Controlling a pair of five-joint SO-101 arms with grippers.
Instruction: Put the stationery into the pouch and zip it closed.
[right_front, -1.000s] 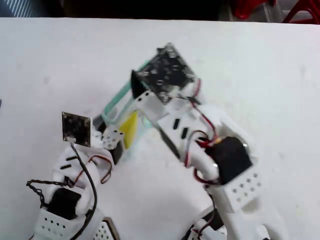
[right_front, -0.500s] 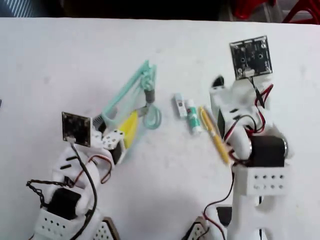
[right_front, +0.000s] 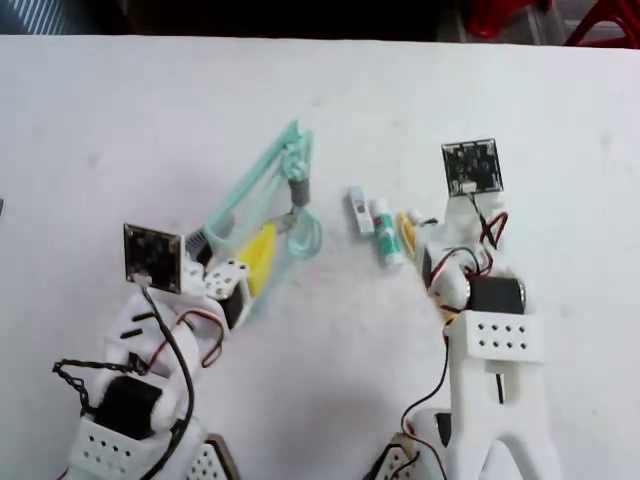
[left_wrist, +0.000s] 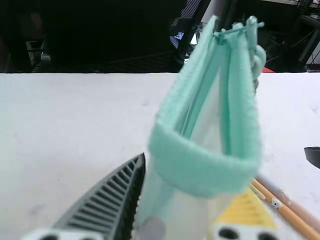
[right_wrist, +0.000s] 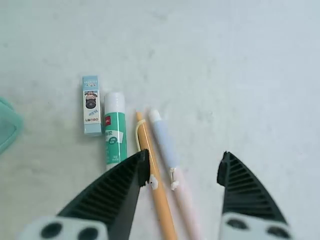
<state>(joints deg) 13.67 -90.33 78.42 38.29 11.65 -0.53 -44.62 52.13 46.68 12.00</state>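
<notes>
- A mint-green zip pouch with clear plastic sides (left_wrist: 205, 165) lies left of centre on the white table (right_front: 150, 110), with its zip parted and its mouth gaping
- The left gripper (left_wrist: 172, 227) is clenched on the near end of the pouch, which sits pinched between its grey ribbed jaw and its yellow jaw
- The stationery lies in a row on the table, to the right of the pouch and apart from it
- A small blue boxed eraser (right_wrist: 91, 105) is nearest the pouch, with a green-and-white glue stick (right_wrist: 115, 132) just beside it
- Next come a slim orange-yellow pen (right_wrist: 163, 210) and a pale blue-and-pink pen (right_wrist: 165, 145), lying close alongside each other
- The right gripper (right_wrist: 182, 182) hangs over the two pens with its jaws spread wide, grasping nothing; the lower parts of both pens lie in the gap between the jaws
</notes>
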